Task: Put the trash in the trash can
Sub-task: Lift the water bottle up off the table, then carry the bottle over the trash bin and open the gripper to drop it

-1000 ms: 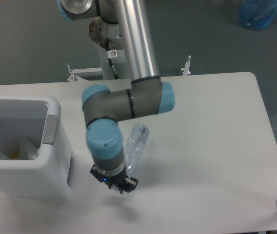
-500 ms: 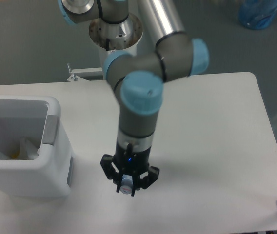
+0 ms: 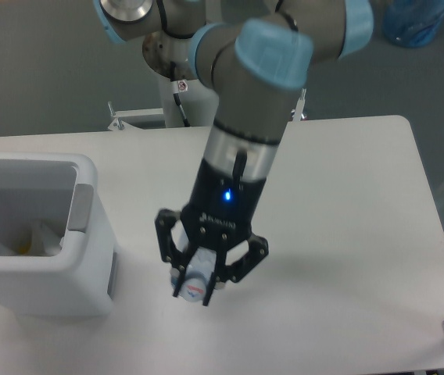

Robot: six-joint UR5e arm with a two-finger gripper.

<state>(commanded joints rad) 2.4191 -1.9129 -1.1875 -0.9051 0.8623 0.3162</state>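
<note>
My gripper (image 3: 196, 286) hangs over the table's front middle and is shut on the clear bottle (image 3: 194, 281). Only the bottle's cap end shows between the fingers; the rest is hidden by the wrist. The bottle is lifted off the table. The white trash can (image 3: 89, 242) stands at the left edge of the table, its grey side panel facing the gripper. The gripper is to the right of the can and apart from it. Something pale and a bit of yellow lies inside the can (image 3: 26, 242). The wrinkly cup-like piece cannot be made out.
The white table (image 3: 347, 234) reaches right to a rounded edge. A blue bag (image 3: 416, 19) lies on the floor at the back right. The arm's base stands behind the table.
The arm has risen toward the camera and swung, lifting the bottle higher. One second ago the bottle was already in the fingers, lower down; now it is still held in the fingers.
</note>
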